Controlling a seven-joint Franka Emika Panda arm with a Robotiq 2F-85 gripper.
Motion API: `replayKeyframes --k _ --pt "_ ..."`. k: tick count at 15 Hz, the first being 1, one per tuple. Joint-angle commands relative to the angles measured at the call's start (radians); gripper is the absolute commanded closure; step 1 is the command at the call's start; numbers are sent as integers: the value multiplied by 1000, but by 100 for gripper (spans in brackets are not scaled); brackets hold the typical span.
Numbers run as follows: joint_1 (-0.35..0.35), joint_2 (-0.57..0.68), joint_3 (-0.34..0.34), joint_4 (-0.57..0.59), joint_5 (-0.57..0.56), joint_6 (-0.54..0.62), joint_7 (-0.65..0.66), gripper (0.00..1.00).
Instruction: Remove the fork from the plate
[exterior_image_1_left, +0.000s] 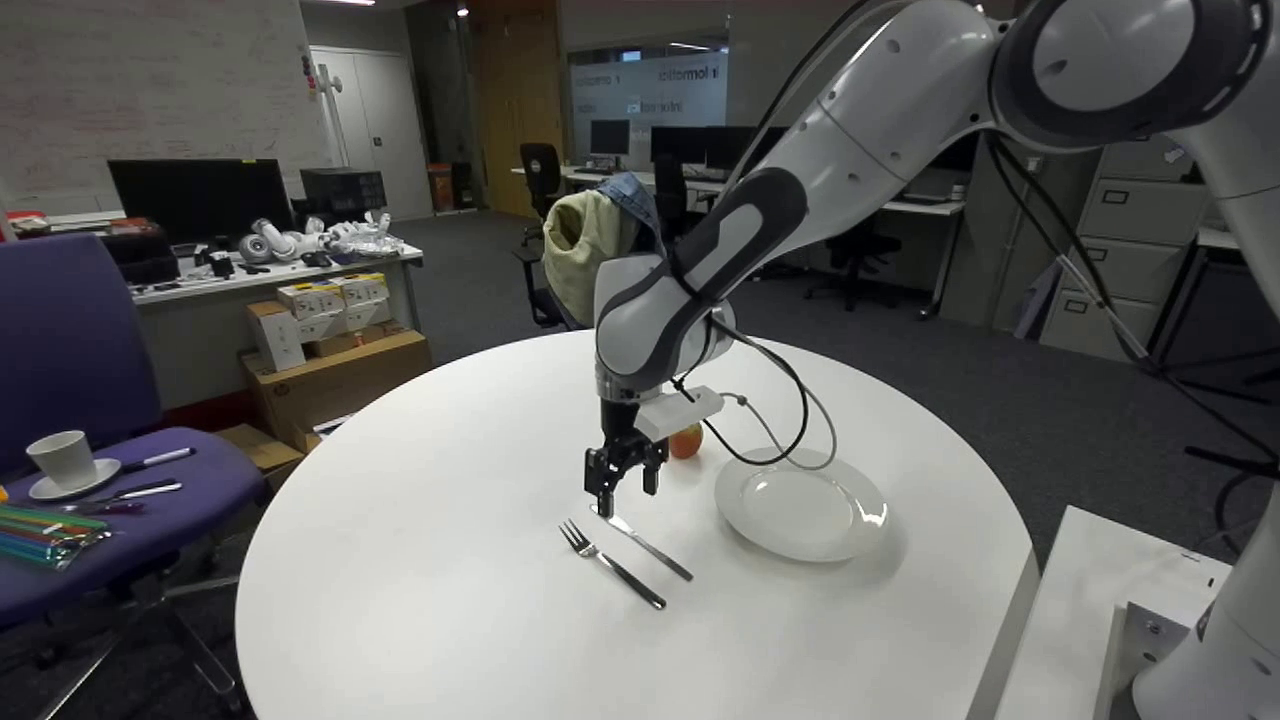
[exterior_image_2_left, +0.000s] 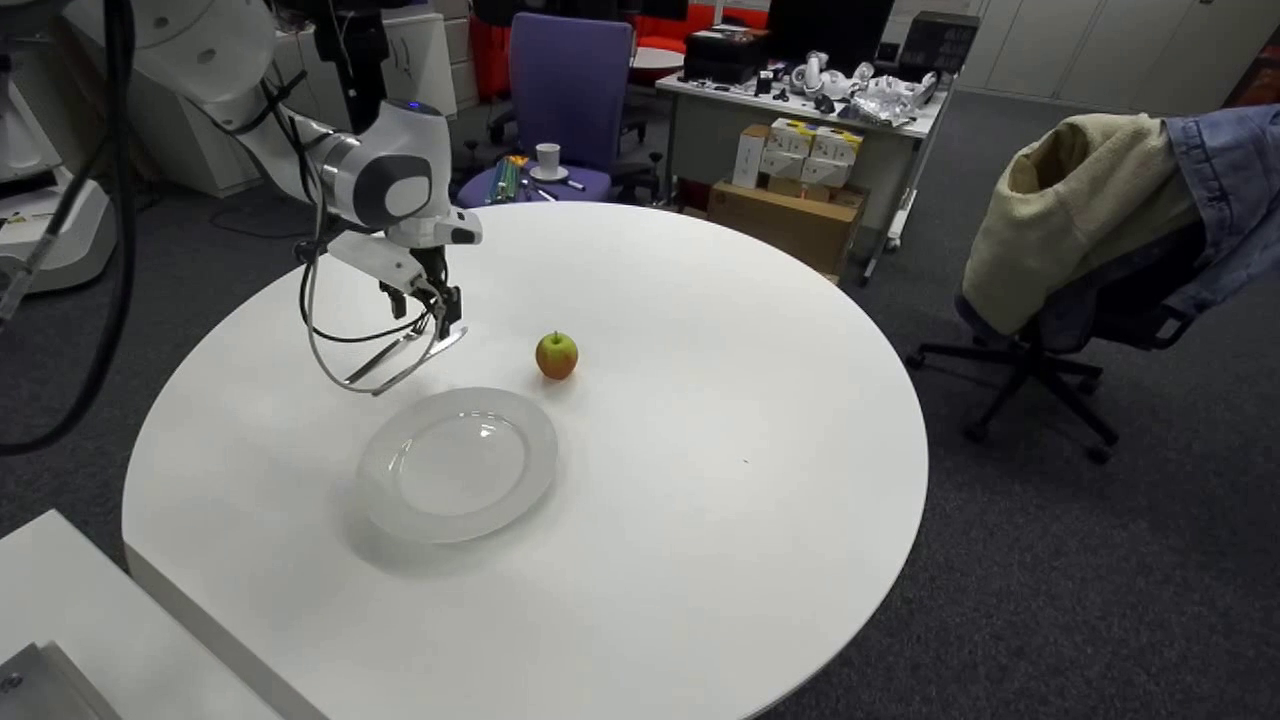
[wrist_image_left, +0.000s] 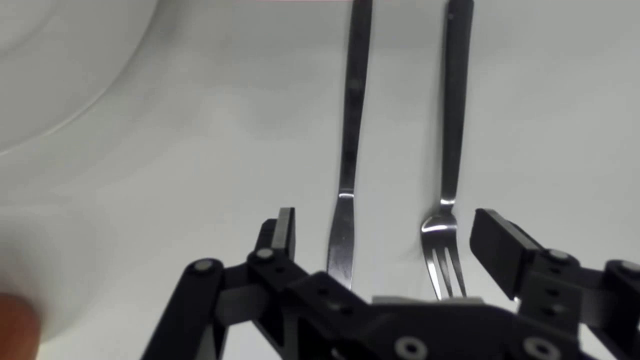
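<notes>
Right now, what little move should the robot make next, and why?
Probably ease the pincer straight up: it stands open, gripping nothing, and the fork and table knife both lie on the round table, off the dinner plate.

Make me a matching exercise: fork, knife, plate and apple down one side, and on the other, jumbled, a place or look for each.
1. fork
2. knife
3. plate
4. apple

A. green on top, reddish below
B. lies between the fork and the plate
C. round and white
D. tined, on the table beside the knife

Pairs: 1-D, 2-B, 3-C, 4-A
</notes>
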Motion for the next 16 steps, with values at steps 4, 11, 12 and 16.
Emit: replayKeyframes --k 4,11,12,16 --pt "30 -364 -57 -228 -44 -151 174 0" --pt "-8 -729 -46 -559 -57 -161 100 0" --pt "-14 -779 -50 -606 -72 -168 84 0" --pt "-67 -961 -81 -774 -153 -198 11 0"
